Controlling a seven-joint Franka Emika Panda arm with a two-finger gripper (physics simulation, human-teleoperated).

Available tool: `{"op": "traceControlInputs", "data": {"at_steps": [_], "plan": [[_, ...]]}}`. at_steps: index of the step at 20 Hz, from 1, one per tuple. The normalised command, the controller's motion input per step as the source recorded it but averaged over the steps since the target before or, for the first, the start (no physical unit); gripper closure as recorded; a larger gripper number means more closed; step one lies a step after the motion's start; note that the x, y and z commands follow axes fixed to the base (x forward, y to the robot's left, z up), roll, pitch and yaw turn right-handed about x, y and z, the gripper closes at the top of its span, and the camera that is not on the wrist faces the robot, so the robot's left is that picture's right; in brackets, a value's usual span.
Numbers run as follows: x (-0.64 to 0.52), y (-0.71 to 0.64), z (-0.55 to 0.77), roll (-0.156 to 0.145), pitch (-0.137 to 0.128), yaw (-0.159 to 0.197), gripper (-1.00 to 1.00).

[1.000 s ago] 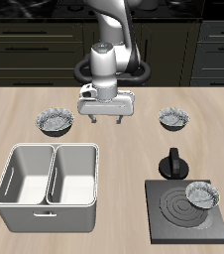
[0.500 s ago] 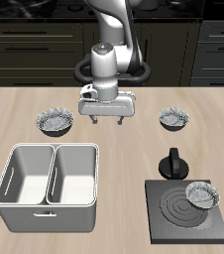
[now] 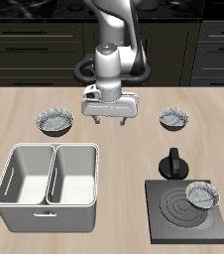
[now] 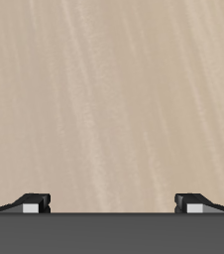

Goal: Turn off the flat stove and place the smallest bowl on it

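Wooden table (image 3: 134, 149) takes up most of the shot, pale and streaky. Biggest thing on it is the grey double-compartment bin (image 3: 47, 187) near the front edge. Next is the flat stove (image 3: 188, 209), black slab, rings dull grey, knob (image 3: 173, 164) at its back edge. The arm's gripper (image 3: 106, 121) hangs above bare wood farther back, fingers spread wide apart, nothing between them in the wrist view (image 4: 112, 203). Then the fluted silver bowls: one (image 3: 56, 121) behind the bin, one (image 3: 202, 194) sitting on the stove's corner, and the smallest bowl (image 3: 174, 119) well back from the stove, behind the knob.
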Motion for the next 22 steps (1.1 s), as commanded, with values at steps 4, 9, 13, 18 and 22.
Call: {"op": "traceControlInputs", "data": {"at_steps": [4,9,13,18,22], "plan": [[-0.02,0.04,-0.01,0.0,0.0,0.0,-1.0],[0.0,0.0,0.0,0.0,0.0,0.0,-1.0],[0.0,0.0,0.0,0.0,0.0,0.0,-1.0],[0.0,0.0,0.0,0.0,0.0,0.0,-1.0],[0.0,0.0,0.0,0.0,0.0,0.0,-1.0]]}}
